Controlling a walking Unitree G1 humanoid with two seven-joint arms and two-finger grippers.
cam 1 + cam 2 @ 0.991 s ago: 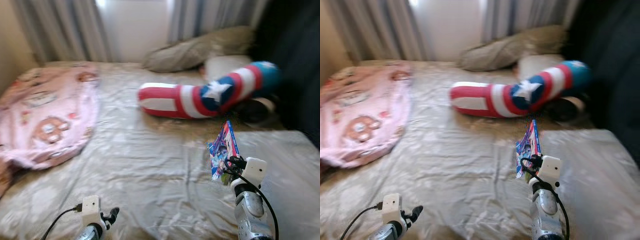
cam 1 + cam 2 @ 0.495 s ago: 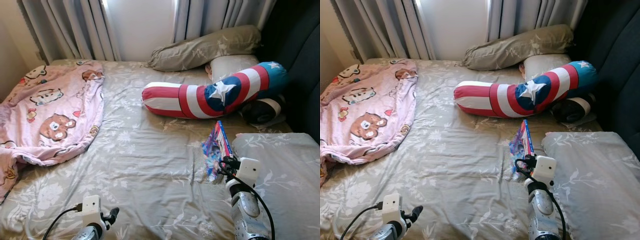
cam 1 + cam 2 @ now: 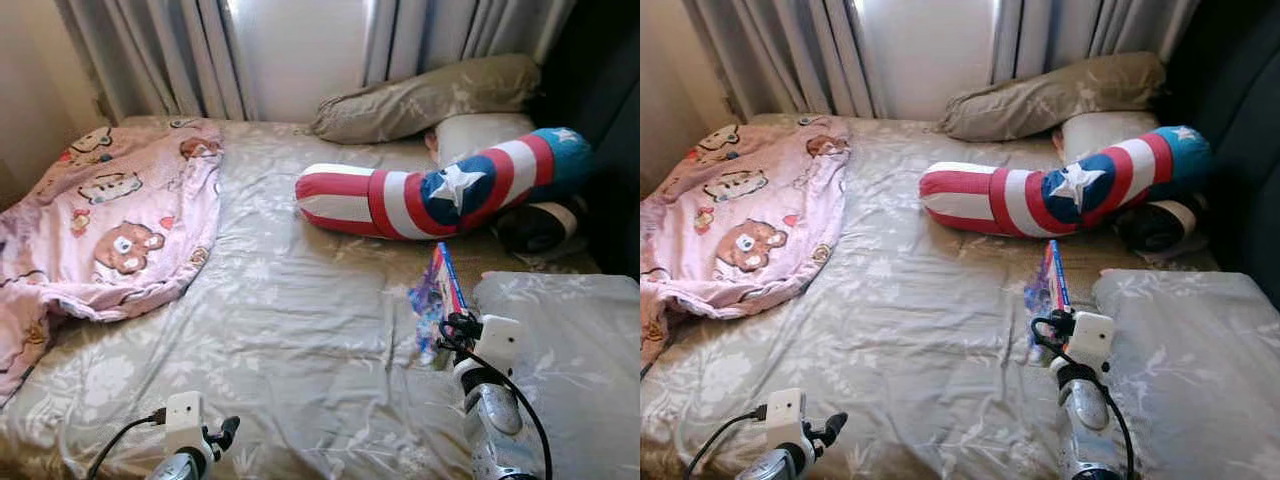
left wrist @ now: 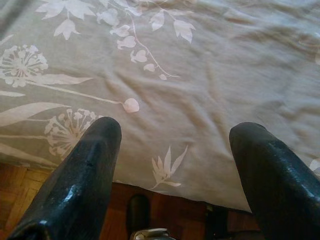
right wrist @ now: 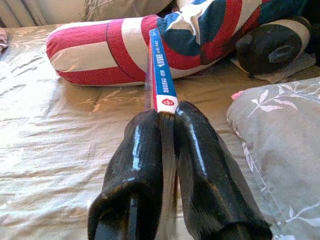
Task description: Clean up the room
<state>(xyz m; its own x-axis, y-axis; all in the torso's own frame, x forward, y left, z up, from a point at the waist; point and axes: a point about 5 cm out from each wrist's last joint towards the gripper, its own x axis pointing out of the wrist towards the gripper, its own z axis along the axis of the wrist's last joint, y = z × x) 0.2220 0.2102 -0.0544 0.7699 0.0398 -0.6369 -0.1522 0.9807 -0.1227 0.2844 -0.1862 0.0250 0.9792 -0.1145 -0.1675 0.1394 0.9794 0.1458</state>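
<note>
Left gripper (image 3: pixel 225 432) low over near bed edge, fingers spread, holding nothing; right gripper (image 5: pixel 167 132) pinching thin book (image 3: pixel 440 296) by spine end, book upright on edge above bed sheet (image 3: pixel 300 320), just beside grey pillow (image 3: pixel 570 330); farther: striped bolster (image 3: pixel 420 195), pink blanket (image 3: pixel 110 220), curtains (image 3: pixel 190 50). Step in hand, likely: carrying book off bed; next needs firm pinch, turn toward shelf or table.

A home bedroom: a bed (image 3: pixel 300 330) with a floral sheet, pillows (image 3: pixel 430 95), a pink bear-print blanket (image 3: pixel 110 220), and curtains (image 3: pixel 180 55) over the window.
</note>
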